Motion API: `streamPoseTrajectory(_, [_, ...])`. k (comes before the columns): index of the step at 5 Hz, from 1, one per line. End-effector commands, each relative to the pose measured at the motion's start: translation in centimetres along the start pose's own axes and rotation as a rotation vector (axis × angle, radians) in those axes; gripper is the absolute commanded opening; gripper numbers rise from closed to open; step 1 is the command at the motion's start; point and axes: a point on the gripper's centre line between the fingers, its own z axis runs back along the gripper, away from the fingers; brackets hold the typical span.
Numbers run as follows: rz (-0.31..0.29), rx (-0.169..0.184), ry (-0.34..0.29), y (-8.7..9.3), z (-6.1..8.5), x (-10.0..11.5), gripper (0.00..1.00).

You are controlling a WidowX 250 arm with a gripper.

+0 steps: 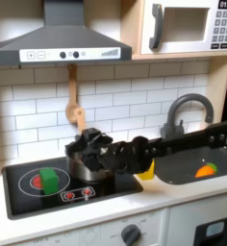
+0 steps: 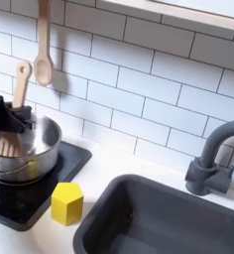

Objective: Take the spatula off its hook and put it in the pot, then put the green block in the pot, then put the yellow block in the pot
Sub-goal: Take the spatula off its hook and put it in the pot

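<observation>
White-tiled toy kitchen: your pincer [image 1: 87, 146] hangs over the pot [image 2: 30, 159], spatula [image 2: 8, 139] inside; grip unclear.

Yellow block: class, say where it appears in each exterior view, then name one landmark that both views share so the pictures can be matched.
First exterior view: the yellow block is low and centre, just right of the black stovetop, partly behind the arm.
Second exterior view: the yellow block is at bottom left of centre, between the stovetop and the sink.
Shared landmark: the grey faucet, right of the block in both exterior views.
</observation>
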Motion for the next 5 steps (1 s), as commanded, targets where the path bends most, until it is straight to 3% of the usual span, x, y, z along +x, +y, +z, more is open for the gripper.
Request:
streamPoseTrajectory(1, [-0.001, 0.052, -0.025, 1.8, -1.8, 1.2, 0.0])
streamPoseTrajectory(2, [-0.002, 0.032, -0.032, 1.2, -2.6, 1.3, 0.0])
streamPoseTrajectory(4, [0.005, -0.032, -0.035, -1.4, -3.0, 1.0, 0.0])
streamPoseTrajectory(5, [0.008, -0.048, -0.036, -1.8, -2.9, 0.7, 0.0])
